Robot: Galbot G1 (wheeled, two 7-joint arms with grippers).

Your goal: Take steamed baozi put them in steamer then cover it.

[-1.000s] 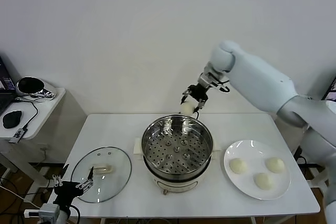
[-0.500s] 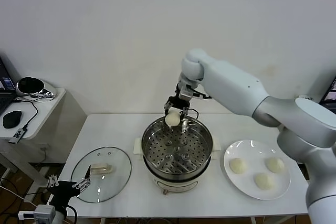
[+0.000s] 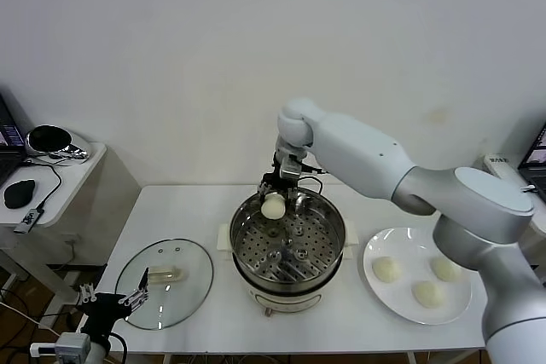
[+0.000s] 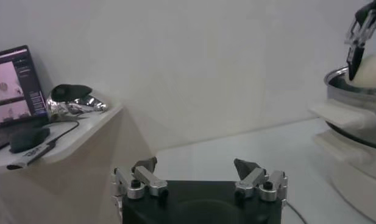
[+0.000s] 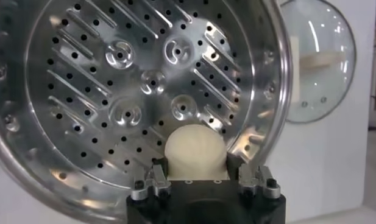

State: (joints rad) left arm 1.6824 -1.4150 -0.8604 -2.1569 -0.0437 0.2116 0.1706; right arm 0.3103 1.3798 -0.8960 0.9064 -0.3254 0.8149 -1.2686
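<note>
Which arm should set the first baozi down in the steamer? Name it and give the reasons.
The right. Its gripper already holds a baozi above the steamer tray. The left gripper sits open, well above table height, holding nothing.

This looks like a lab or test room, not a real kitchen. A plain white wall (image 3: 171, 57) fills the upper part of the head view, with nothing hung on it. The white tabletop (image 3: 196, 210) stands alone in the middle. At the left edge, a small side desk (image 3: 64, 181) holds a computer mouse (image 3: 19, 193), a cable (image 3: 47, 189) and a screen (image 4: 14, 76). More wires (image 3: 26, 317) lie on the floor at the lower left.
</note>
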